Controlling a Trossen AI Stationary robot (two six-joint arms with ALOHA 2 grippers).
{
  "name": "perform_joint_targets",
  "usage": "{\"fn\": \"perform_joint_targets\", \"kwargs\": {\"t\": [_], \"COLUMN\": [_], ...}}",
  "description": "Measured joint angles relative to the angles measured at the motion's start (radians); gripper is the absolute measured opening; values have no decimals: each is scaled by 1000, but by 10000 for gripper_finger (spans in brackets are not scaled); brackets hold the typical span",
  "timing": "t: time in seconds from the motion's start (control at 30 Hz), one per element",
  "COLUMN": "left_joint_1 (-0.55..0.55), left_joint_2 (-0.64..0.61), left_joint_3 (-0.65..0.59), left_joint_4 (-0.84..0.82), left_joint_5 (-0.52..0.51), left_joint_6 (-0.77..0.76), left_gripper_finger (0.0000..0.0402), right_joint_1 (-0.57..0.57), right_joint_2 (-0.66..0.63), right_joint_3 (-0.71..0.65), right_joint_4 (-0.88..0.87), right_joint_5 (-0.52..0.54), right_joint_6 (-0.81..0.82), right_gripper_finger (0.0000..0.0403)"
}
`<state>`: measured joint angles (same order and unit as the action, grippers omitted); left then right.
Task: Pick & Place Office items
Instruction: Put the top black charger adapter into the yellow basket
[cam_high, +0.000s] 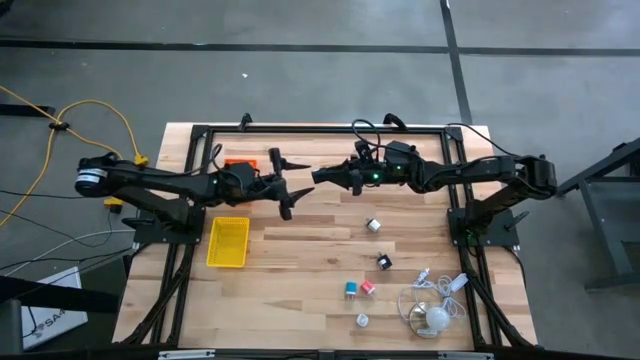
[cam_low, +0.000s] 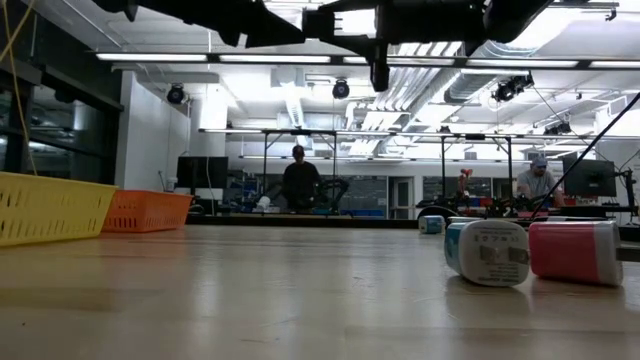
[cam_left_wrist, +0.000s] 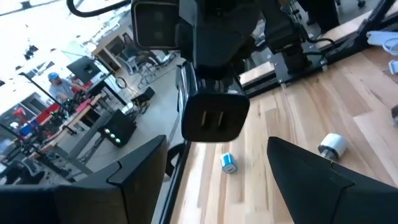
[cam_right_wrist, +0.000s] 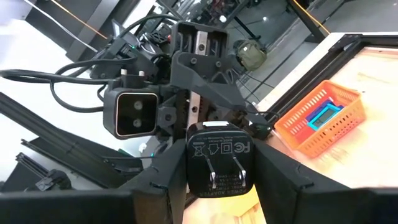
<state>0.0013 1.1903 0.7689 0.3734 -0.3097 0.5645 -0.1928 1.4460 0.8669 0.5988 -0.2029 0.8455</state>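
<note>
Presently the right gripper (cam_high: 322, 176) is closed on a black plug adapter (cam_right_wrist: 216, 165), a matt, blocky plastic body with two flat metal prongs pointing back toward the wrist, held well above the wooden table (cam_high: 300, 260). The left gripper (cam_high: 283, 180) faces it, fingers spread wide and holding nothing, just beside the adapter; a handover between the arms appears intended. Beyond the left gripper lies the perforated orange tray (cam_right_wrist: 320, 118), holding a blue item (cam_right_wrist: 322, 116). Remaining office items (cam_high: 358, 289), small and rounded, lie well apart beneath the right arm.
</note>
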Motion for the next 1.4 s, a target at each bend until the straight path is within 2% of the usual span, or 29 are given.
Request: {"fn": "perform_joint_targets", "kwargs": {"t": [0.63, 0.8, 1.27, 1.4], "left_joint_1": [0, 0, 5, 5], "left_joint_2": [4, 4, 6, 41], "left_joint_3": [0, 0, 0, 0], "left_joint_4": [112, 128, 153, 215], "left_joint_5": [7, 75, 78, 78], "left_joint_6": [57, 65, 66, 66], "left_gripper_finger": [269, 269, 269, 269], "right_joint_1": [0, 0, 3, 3], "right_joint_2": [0, 0, 0, 0], "right_joint_3": [0, 0, 0, 0], "right_joint_4": [27, 50, 76, 88], "right_joint_5": [4, 4, -9, -9], "right_joint_6": [0, 0, 18, 17], "right_gripper_finger": [139, 139, 139, 139]}}
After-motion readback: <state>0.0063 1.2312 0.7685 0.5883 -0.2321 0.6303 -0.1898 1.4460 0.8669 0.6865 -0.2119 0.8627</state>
